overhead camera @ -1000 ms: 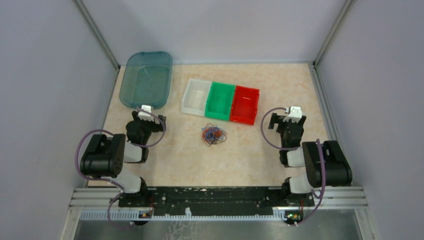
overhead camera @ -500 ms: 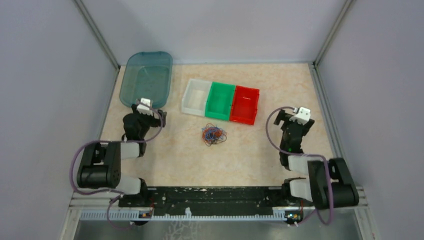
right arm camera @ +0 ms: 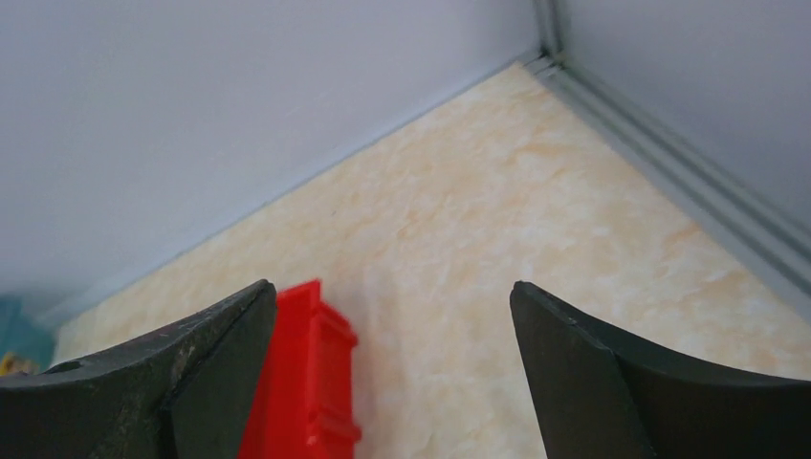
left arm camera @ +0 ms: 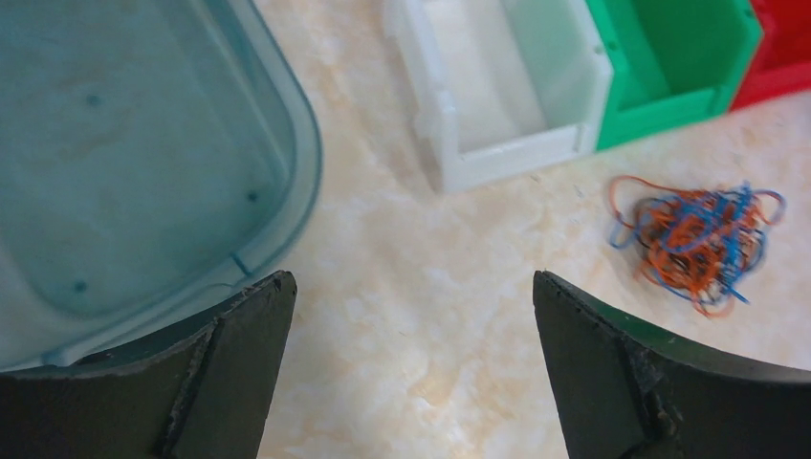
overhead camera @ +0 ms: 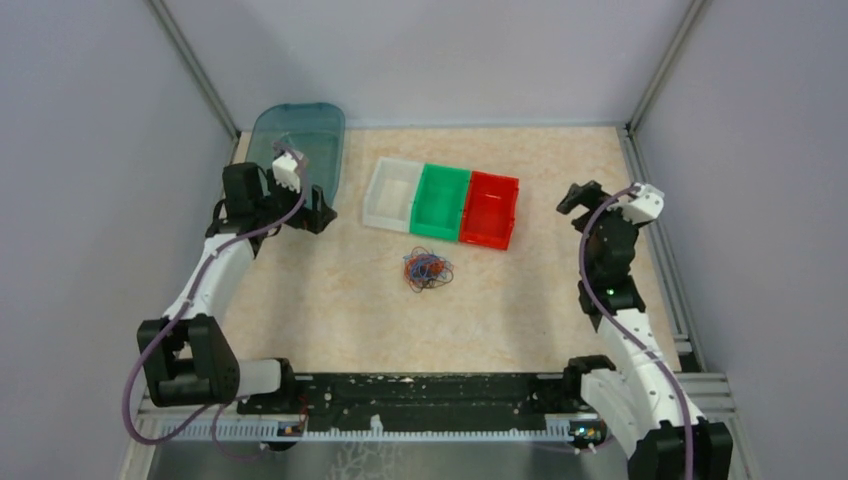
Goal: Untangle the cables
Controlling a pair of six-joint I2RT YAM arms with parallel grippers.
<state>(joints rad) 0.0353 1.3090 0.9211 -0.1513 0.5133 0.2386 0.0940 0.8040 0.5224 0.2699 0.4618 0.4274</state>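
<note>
Both arms have just lifted up. A second ago they were folded down low near the bottom of the top view. Now they are stretched out tall.

The left gripper (overhead camera: pixel 318 214) has gone to the upper left of the frame, next to the see-through teal tray (overhead camera: pixel 310 125). The right gripper (overhead camera: pixel 577 198) has gone up the right side, a little past the red bin (overhead camera: pixel 489 210). Both grippers are spread wide open and neither one is holding anything.

The cables (overhead camera: pixel 427 270) have not moved at all. They sit in one small messy ball of blue, orange and dark wire on the table (overhead camera: pixel 520 300), in the middle of the frame. The ball is just below the row made by the white bin (overhead camera: pixel 380 192), the green bin (overhead camera: pixel 441 200) and the red one.

The left wrist camera can see the ball at the right edge of its picture (left arm camera: pixel 698 234), well apart from its fingers (left arm camera: pixel 239 354). The right wrist camera looks at the far corner of the table and one end of the red bin (right arm camera: pixel 301 382). It shows no wires.

I think the untangling has not started yet. The arms look like they are only getting ready, and both must come in toward the middle to reach the ball.
</note>
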